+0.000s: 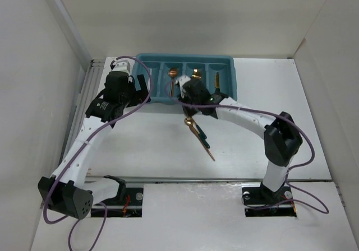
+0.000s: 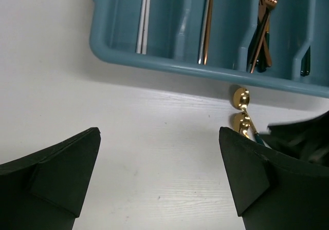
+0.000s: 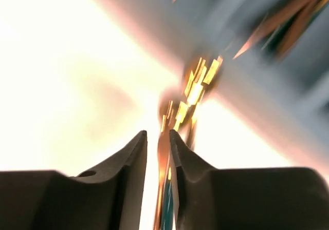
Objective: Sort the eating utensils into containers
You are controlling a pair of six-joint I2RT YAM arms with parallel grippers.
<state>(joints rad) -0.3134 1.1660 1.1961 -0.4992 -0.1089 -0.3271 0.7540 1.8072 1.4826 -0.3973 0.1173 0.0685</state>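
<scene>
The teal tray (image 1: 231, 78) stands at the back; in the left wrist view its front wall (image 2: 169, 63) shows, with white chopsticks (image 2: 143, 19), a copper spoon (image 2: 206, 27), forks (image 2: 263, 32) and a dark handle (image 2: 305, 63) in separate compartments. My left gripper (image 2: 159, 132) is open and empty over bare table in front of the tray's left end (image 1: 140, 88). My right gripper (image 3: 158, 133) is nearly shut and empty above utensils on the table, just before the tray's front wall (image 1: 189, 97); that view is blurred. Two gold spoon bowls (image 2: 240, 97) show beside it.
Utensils lie in a loose bunch on the white table (image 1: 269, 88) in front of the tray, gold ends toward it. White walls close in left, back and right. Purple cables loop around both arms.
</scene>
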